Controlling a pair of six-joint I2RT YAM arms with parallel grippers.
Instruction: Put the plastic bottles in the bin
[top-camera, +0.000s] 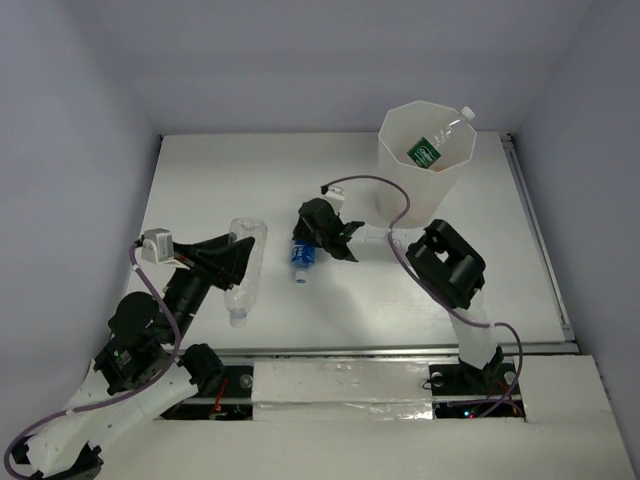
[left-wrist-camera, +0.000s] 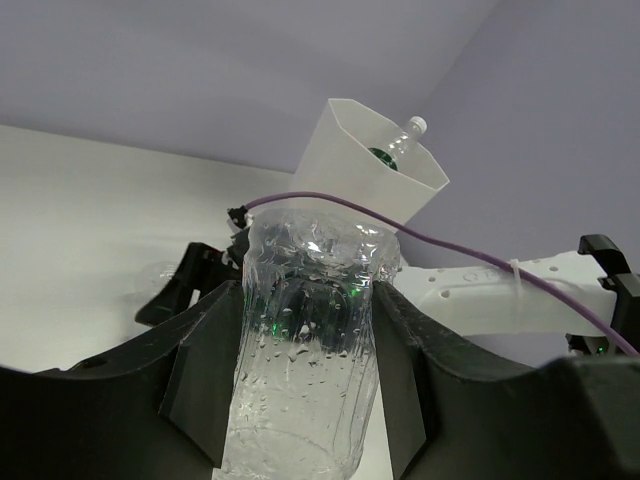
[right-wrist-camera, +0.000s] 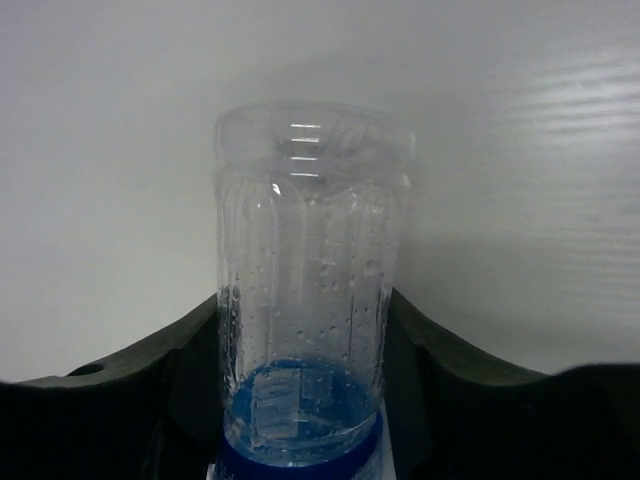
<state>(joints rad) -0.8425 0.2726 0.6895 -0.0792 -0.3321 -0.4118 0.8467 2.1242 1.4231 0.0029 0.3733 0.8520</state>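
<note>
Two pickups are in hand. The left pincer (left-wrist-camera: 308, 300) is clenched on a clear bottle (top-camera: 244, 268), held over the near left part of the surface (top-camera: 220, 170). The right pincer (right-wrist-camera: 300, 310) is set on a blue-labelled bottle (top-camera: 301, 262) near the middle, with both jaws against its sides. A green-labelled bottle (top-camera: 424, 153) is already lodged in the bin (top-camera: 440, 190) at the far right corner.

Next, a carry over the bin's rim is called for, probably one arm at a time.

The bottles' places are shown by the top view; jaw contact is shown only by the wrist views.
</note>
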